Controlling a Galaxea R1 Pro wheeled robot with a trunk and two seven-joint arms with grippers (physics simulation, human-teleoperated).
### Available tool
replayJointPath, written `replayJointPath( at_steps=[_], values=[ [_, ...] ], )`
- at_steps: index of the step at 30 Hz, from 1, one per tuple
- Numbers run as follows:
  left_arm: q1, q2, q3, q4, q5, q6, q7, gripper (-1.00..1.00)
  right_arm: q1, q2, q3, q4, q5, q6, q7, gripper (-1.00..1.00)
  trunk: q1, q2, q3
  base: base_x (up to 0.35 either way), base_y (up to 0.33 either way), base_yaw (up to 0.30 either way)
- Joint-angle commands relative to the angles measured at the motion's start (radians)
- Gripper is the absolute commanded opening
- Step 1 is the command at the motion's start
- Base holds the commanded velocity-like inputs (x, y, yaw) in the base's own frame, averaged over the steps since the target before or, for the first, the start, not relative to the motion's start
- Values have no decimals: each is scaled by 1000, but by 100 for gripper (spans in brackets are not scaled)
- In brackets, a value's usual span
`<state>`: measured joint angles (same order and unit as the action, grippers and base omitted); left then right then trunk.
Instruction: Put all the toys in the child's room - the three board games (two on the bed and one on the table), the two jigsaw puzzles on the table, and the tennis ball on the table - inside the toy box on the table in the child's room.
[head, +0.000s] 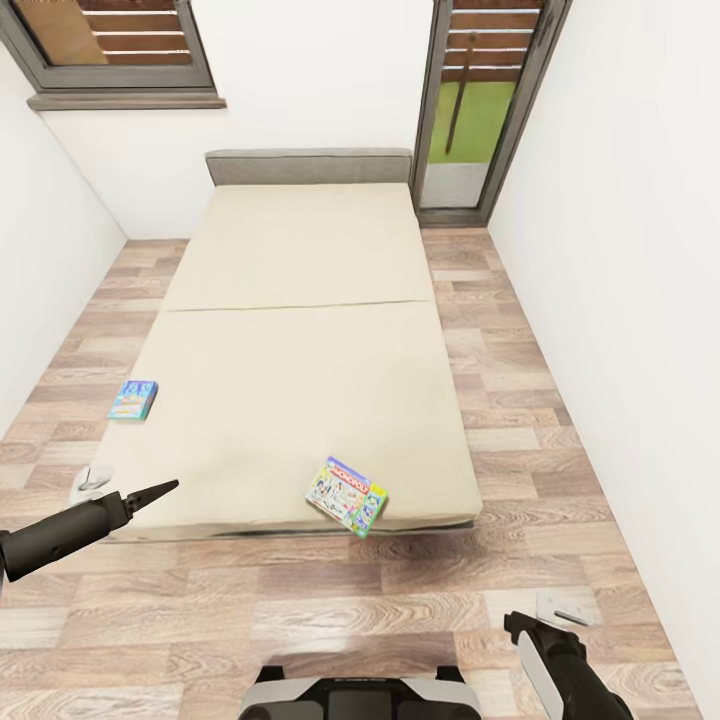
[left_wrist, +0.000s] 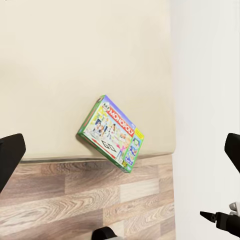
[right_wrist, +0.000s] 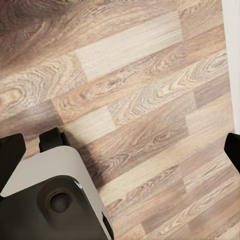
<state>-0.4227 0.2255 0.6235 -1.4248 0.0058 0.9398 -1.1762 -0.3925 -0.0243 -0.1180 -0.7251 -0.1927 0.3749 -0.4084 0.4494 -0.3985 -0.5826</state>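
Both grippers' fingers spread, empty: left gripper (left_wrist: 120, 150), right gripper (right_wrist: 120, 150). Green-edged board game (head: 347, 495) overhangs bed's (head: 300, 330) near edge, right side; blue board game (head: 133, 400) at left edge.

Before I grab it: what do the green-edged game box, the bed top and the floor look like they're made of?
Green-edged game box: likely printed cardboard, with flat faces and crisp edges. Bed top: matte beige fabric, by its soft, seamed look. Floor: wood-look planks with visible grain; real wood or laminate, I can't tell.
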Motion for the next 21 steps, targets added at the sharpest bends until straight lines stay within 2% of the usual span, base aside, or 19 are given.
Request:
replayJointPath(
  at_steps=[1,21],
  values=[
    [-1,0,1,0,0,10,-3,100,0,0,1,-2,-9,3,-6,100,1,-2,0,0,0,0],
    [-1,0,1,0,0,10,-3,100,0,1,1,-1,-8,1,-6,100,1,-2,33,0,0,0]
  ],
)
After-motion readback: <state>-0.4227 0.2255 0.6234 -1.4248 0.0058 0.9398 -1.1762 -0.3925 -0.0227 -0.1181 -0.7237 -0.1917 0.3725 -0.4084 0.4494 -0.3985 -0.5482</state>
